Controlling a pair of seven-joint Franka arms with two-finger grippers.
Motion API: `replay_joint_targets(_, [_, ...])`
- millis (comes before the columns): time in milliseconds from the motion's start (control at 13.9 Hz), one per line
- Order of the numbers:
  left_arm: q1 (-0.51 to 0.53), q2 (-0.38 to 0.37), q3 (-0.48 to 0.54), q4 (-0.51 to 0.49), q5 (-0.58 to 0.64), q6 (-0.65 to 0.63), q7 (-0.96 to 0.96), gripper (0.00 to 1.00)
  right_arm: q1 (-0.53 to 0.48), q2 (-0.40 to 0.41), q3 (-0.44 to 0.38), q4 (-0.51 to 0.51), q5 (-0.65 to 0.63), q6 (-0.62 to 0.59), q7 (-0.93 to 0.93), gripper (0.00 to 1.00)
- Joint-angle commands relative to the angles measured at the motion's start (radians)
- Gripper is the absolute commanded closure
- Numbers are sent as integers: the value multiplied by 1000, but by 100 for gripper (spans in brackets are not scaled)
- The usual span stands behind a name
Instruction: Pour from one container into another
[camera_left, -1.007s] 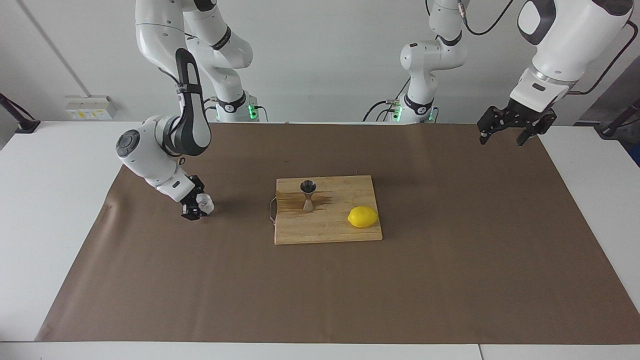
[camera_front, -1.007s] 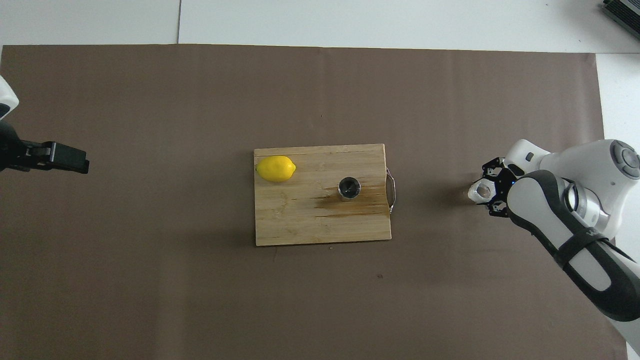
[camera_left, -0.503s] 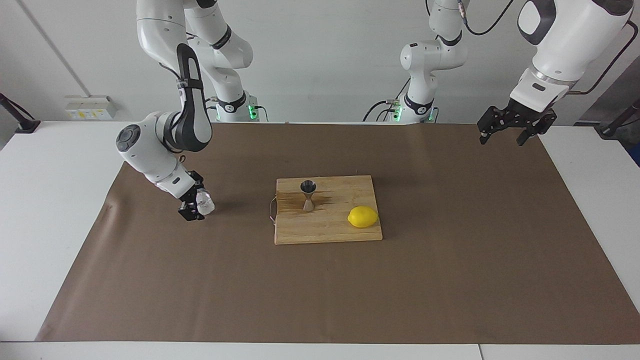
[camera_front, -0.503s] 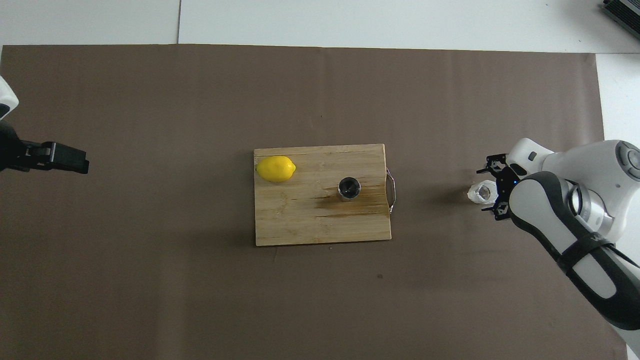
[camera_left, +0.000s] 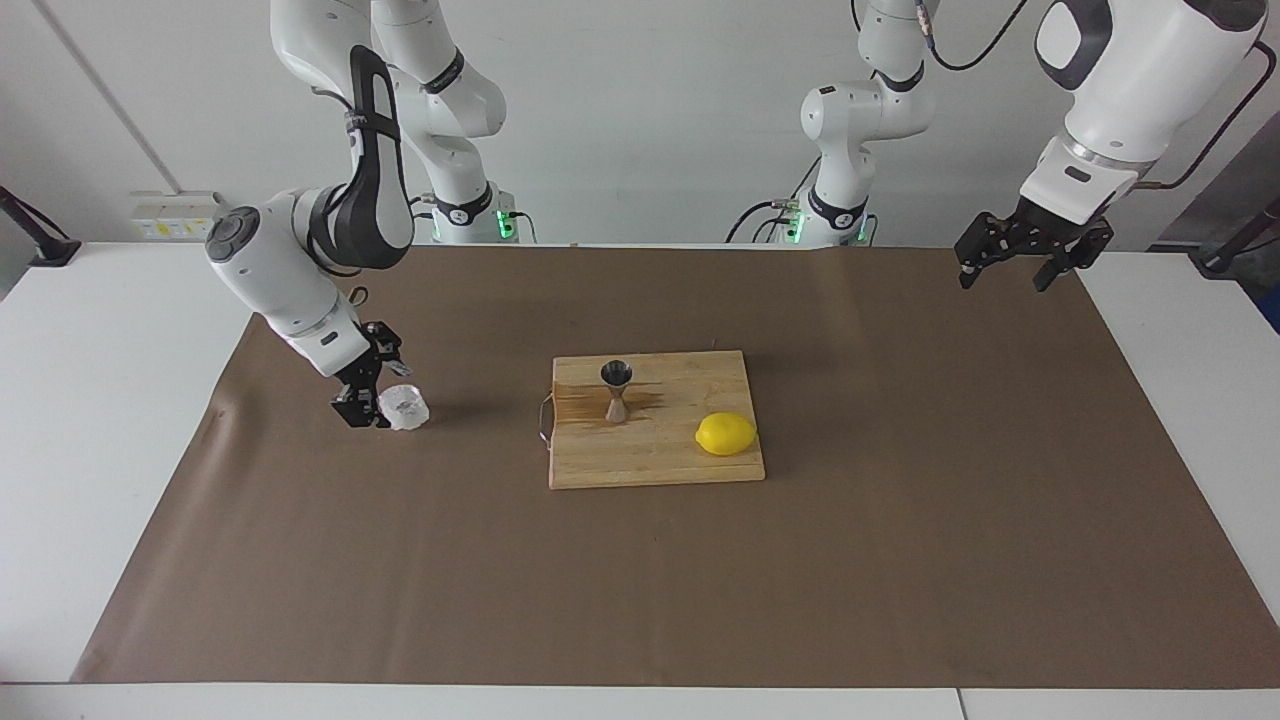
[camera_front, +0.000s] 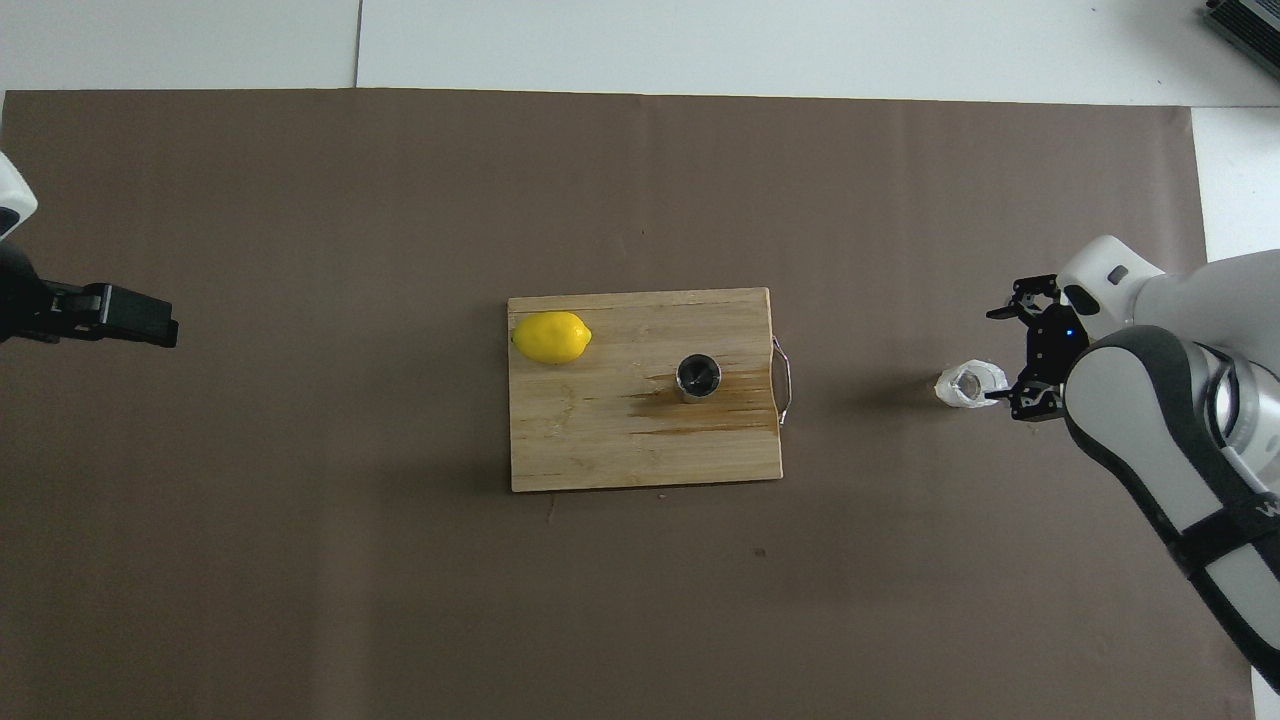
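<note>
The clear faceted glass tumbler (camera_left: 405, 407) stands upright on the brown paper, toward the right arm's end of the table; it also shows in the overhead view (camera_front: 968, 385). My right gripper (camera_left: 370, 385) is open and empty, close beside the tumbler and slightly raised; it shows in the overhead view (camera_front: 1012, 353) too. The steel jigger (camera_left: 616, 390) stands upright on the wooden cutting board (camera_left: 650, 462), seen from above as a dark round mouth (camera_front: 698, 377). My left gripper (camera_left: 1005, 272) waits open and high over the paper's edge at the left arm's end.
A yellow lemon (camera_left: 725, 434) lies on the board (camera_front: 600, 445) beside the jigger, toward the left arm's end. A dark wet stain marks the board by the jigger. The board has a wire handle (camera_front: 785, 380) facing the tumbler. Brown paper (camera_left: 900, 560) covers the table.
My right gripper has opened, let go of the tumbler and drawn back and up from it. The tumbler now stands alone on the paper. The left arm has not moved.
</note>
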Motion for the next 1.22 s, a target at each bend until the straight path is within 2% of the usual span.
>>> replay_joint_targets(0, [8, -10, -6, -11, 12, 0, 8, 0, 9, 5, 12, 153, -170, -103, 198, 0])
replay_joint_targets(144, [8, -10, -6, -11, 12, 0, 8, 0, 57, 6, 11, 253, -235, -222, 360, 0])
replay_joint_targets(216, [8, -10, -6, -13, 12, 0, 8, 0, 60, 3, 12, 275, -242, -244, 443, 0])
replay_joint_targets(432, [8, -10, -6, -13, 12, 0, 8, 0, 78, -58, 19, 284, -224, -227, 623, 0])
replay_joint_targets(647, [8, -10, -6, -13, 12, 0, 8, 0, 94, -122, 20, 292, -224, -242, 928, 0])
replay_joint_targets(1007, [8, -10, -6, -13, 12, 0, 8, 0, 94, -158, 32, 299, -223, -229, 1421, 0])
replay_joint_targets(1151, [8, -10, -6, -13, 12, 0, 8, 0, 94, -144, 34, 342, -226, -232, 1633, 0])
